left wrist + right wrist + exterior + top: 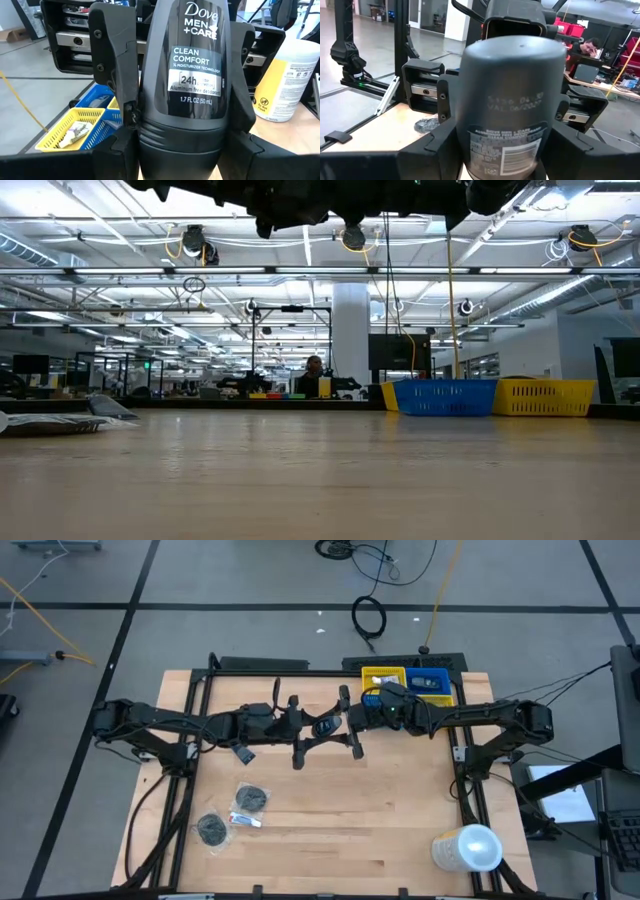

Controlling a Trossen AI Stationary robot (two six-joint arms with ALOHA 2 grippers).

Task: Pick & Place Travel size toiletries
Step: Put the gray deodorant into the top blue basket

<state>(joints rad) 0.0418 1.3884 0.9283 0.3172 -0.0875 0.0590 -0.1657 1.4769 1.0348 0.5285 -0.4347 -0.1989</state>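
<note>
A mid-air handover is in hand: a dark grey Dove deodorant bottle (pixel 326 726) is held up above the table's (pixel 340 830) far-middle part, between the left gripper (pixel 300 729) and the right gripper (pixel 352 723), which face each other there. In the left wrist view the bottle (pixel 192 85) is clamped label-side on, with a dark finger (pixel 117 75) pressed against each flank, so the left jaws are judged closed on it. In the right wrist view the same bottle (pixel 512 105) is seen from its other end, seated between the right fingers (pixel 432 147); the right jaws are judged already closed on it. The yellow bin (pixel 383 681) and blue bin (pixel 432 683) are set at the far right edge, just behind the right arm. Three more toiletries are left near the left front corner: a round dark item (pixel 251 798), another round dark item (pixel 211 828) and a small white tube (pixel 246 820) lying between them. A big white cylinder (pixel 466 848) is stood at the right front corner. Next, the left jaws are to be opened, then the bottle is to be carried back to a bin.
</note>
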